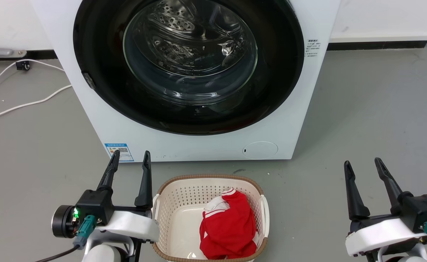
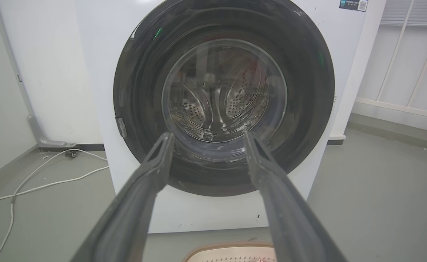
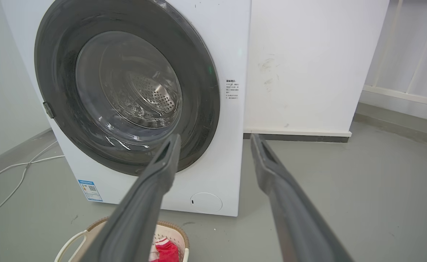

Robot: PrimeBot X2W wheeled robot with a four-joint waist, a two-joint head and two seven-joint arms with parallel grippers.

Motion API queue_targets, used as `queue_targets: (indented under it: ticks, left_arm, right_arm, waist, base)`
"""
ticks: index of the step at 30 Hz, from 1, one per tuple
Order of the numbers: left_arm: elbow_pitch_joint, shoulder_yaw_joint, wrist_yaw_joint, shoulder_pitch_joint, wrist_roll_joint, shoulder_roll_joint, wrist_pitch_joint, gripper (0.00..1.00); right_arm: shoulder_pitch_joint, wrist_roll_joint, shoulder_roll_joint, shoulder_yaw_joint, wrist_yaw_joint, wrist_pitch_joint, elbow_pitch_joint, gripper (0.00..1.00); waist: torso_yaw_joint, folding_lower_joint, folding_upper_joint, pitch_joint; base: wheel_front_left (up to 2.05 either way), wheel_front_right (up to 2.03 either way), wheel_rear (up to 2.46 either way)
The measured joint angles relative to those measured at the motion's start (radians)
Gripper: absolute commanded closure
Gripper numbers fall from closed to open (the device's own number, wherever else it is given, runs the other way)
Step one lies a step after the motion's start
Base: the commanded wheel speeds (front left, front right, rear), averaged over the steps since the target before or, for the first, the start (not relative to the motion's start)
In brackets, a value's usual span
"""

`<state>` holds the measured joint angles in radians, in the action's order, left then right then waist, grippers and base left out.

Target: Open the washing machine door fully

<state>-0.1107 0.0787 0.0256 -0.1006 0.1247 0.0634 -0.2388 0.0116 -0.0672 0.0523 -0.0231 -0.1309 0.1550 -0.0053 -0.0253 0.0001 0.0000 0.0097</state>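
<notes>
I have both arms held low in front of the washing machine (image 1: 199,145), my left gripper (image 1: 131,153) just short of its lower left corner and my right gripper (image 1: 362,161) out past its right side, each with its two dark fingers spread apart, empty and pointing toward the machine.

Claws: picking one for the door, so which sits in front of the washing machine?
The left claw, tips by the washing machine's blue label; the right claw stands off to its side, over floor.
</notes>
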Motion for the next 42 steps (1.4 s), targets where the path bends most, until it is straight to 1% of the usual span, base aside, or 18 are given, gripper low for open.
queue_targets:
  ticks: [13, 16, 29, 30, 31, 32, 34, 37, 38, 39, 40, 41, 42]
  left_arm:
    - [-0.003, -0.001, -0.008, 0.000, -0.071, -0.002, -0.021, 0.00]
    - [-0.012, -0.005, 0.000, 0.000, -0.063, -0.003, -0.023, 0.00]
    - [-0.021, -0.011, 0.001, 0.000, -0.059, -0.008, -0.024, 0.00]
    - [-0.021, -0.012, 0.001, 0.000, -0.060, -0.008, -0.024, 0.00]
    - [-0.021, -0.011, 0.001, 0.000, -0.060, -0.008, -0.024, 0.00]
    - [-0.021, -0.012, 0.001, 0.000, -0.060, -0.009, -0.024, 0.00]
    - [-0.020, -0.012, 0.001, 0.000, -0.060, -0.009, -0.024, 0.00]
    - [-0.020, -0.013, 0.001, 0.000, -0.060, -0.010, -0.024, 0.00]
    - [-0.020, -0.013, 0.001, 0.000, -0.060, -0.010, -0.024, 0.00]
    - [-0.019, -0.014, 0.001, 0.000, -0.060, -0.010, -0.024, 0.00]
    - [-0.020, -0.014, 0.001, 0.000, -0.060, -0.010, -0.024, 0.00]
    - [-0.019, -0.014, 0.001, 0.000, -0.060, -0.010, -0.024, 0.00]
    - [-0.019, -0.014, 0.001, 0.000, -0.060, -0.011, -0.024, 0.00]
  right_arm:
    - [0.010, 0.060, 0.000, 0.005, 0.000, 0.004, -0.007, 0.00]
    - [0.010, 0.059, 0.000, 0.006, 0.000, 0.004, -0.007, 0.00]
    - [0.010, 0.040, 0.000, 0.005, 0.000, 0.004, -0.005, 0.00]
    - [0.010, 0.039, 0.000, 0.005, 0.000, 0.004, -0.004, 0.53]
    - [0.010, 0.040, 0.000, 0.006, 0.000, 0.004, -0.004, 0.80]
    - [0.010, 0.035, 0.000, 0.007, 0.000, 0.003, -0.003, 1.00]
    - [0.010, 0.029, 0.000, 0.008, 0.000, 0.008, -0.003, 1.00]
    - [0.009, -0.027, 0.000, 0.008, 0.000, 0.026, -0.008, 1.00]
    - [0.008, -0.093, 0.000, 0.007, 0.000, 0.035, -0.009, 1.00]
    - [0.008, -0.208, 0.000, 0.007, 0.000, 0.042, -0.007, 1.00]
    - [0.008, -0.295, -0.001, 0.006, 0.000, 0.049, -0.004, 1.00]
    - [0.006, -0.357, 0.000, 0.005, 0.000, 0.058, -0.005, 1.00]
    - [0.000, -0.463, 0.000, 0.009, 0.000, 0.063, -0.005, 1.00]
  waist:
    - [-0.003, -0.0001, 0.0000, 0.002]
    - [-0.003, 0.0000, 0.0000, 0.002]
    - [-0.004, 0.0000, 0.0000, 0.008]
    - [-0.004, -0.0001, 0.0000, 0.008]
    - [-0.004, 0.0000, 0.0000, 0.009]
    - [-0.004, -0.0001, 0.0000, 0.010]
    - [-0.004, -0.0001, 0.0000, 0.011]
    - [-0.004, -0.0001, 0.0000, 0.013]
    - [-0.004, -0.0001, 0.0000, 0.013]
    - [-0.004, 0.0000, 0.0000, 0.013]
    - [-0.004, -0.0001, 0.0000, 0.013]
    - [-0.004, -0.0001, 0.0000, 0.013]
    - [-0.005, -0.0001, 0.0000, 0.013]
  base:
    - [0.00, 0.00, 0.00]
    - [0.00, 0.00, 0.00]
    - [0.00, 0.00, 0.00]
    - [0.00, 0.00, 0.00]
    - [0.00, 0.00, 0.00]
    - [0.00, 0.00, 0.00]
    - [0.00, 0.00, 0.00]
    - [0.00, 0.00, 0.00]
    - [0.00, 0.00, 0.00]
    - [0.00, 0.00, 0.00]
    - [0.00, 0.00, 0.00]
    - [0.00, 0.00, 0.00]
    - [0.00, 0.00, 0.00]
